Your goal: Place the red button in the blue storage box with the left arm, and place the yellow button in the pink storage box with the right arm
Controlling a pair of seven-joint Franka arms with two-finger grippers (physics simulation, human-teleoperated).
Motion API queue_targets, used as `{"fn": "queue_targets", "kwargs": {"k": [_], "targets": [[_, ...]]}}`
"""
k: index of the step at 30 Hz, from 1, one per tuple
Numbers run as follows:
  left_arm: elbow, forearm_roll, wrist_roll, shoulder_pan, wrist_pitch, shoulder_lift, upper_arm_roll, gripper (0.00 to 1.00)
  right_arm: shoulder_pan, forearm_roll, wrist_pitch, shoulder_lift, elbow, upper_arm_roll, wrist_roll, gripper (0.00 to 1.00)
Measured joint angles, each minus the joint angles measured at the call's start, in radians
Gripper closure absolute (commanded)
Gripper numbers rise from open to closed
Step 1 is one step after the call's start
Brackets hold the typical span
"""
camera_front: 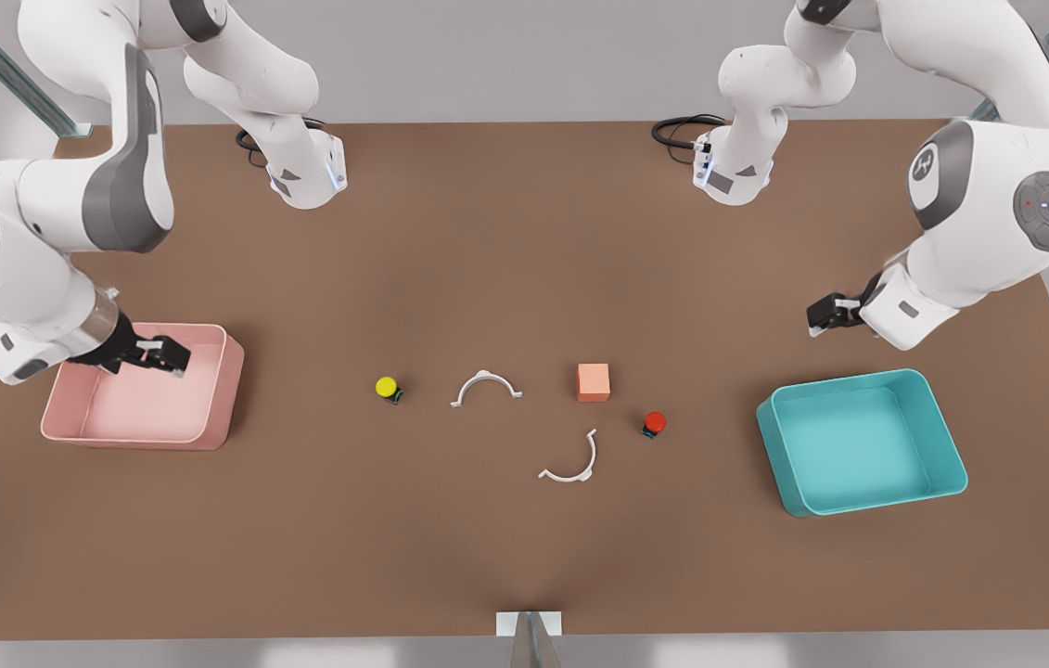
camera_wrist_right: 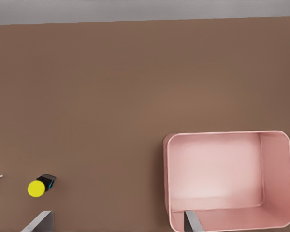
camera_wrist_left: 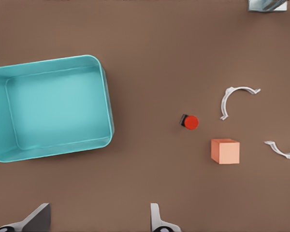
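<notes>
The red button (camera_front: 655, 423) (camera_wrist_left: 190, 122) lies on the brown table, between the salmon cube (camera_front: 594, 381) and the blue storage box (camera_front: 946, 436) (camera_wrist_left: 48, 155). My left gripper (camera_front: 824, 315) (camera_wrist_left: 96, 223) hovers open, above the table behind that box at the front view's right. The yellow button (camera_front: 386, 388) (camera_wrist_right: 37, 188) rests left of centre. The pink storage box (camera_front: 232, 371) (camera_wrist_right: 166, 183) sits at the front view's left. Over its back edge hangs my right gripper (camera_front: 173, 358) (camera_wrist_right: 116, 225), open and holding nothing.
Two white curved clips (camera_front: 485, 385) (camera_front: 572, 459) lie mid-table between the buttons. The salmon cube (camera_wrist_left: 225, 151) is close beside the red button. A small bracket (camera_front: 529, 623) marks the near table edge.
</notes>
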Motion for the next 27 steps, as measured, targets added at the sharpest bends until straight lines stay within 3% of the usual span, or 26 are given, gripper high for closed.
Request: {"fn": "queue_targets", "kwargs": {"k": [3,6,9,15,19,22,27], "targets": [[0.002,0.003,-0.002,-0.023,0.014,0.026,-0.004,0.00,-0.002,0.002,0.012,0.005,0.000,0.000,0.012,0.00],[-0.012,-0.010,-0.003,-0.170,0.069,0.135,-0.005,0.00,-0.002,0.042,0.030,0.046,0.002,-0.003,0.017,0.00],[-0.028,-0.016,-0.004,-0.253,0.199,0.287,-0.004,0.00,0.167,0.027,0.088,0.186,0.027,0.003,0.021,0.00],[-0.205,-0.001,-0.004,-0.277,0.508,0.350,-0.003,0.00,0.387,-0.059,0.256,0.373,0.015,0.000,0.066,0.00],[-0.281,0.014,-0.003,-0.279,0.663,0.375,-0.002,0.00,0.386,-0.095,0.297,0.355,-0.148,0.020,0.105,0.05],[-0.304,0.022,-0.002,-0.287,0.736,0.429,-0.002,0.04,0.303,-0.103,0.425,0.242,-0.446,0.052,0.131,0.00],[-0.311,0.028,-0.001,-0.288,0.800,0.482,0.000,0.04,0.289,-0.109,0.609,0.286,-0.532,0.072,0.178,0.00]]}}
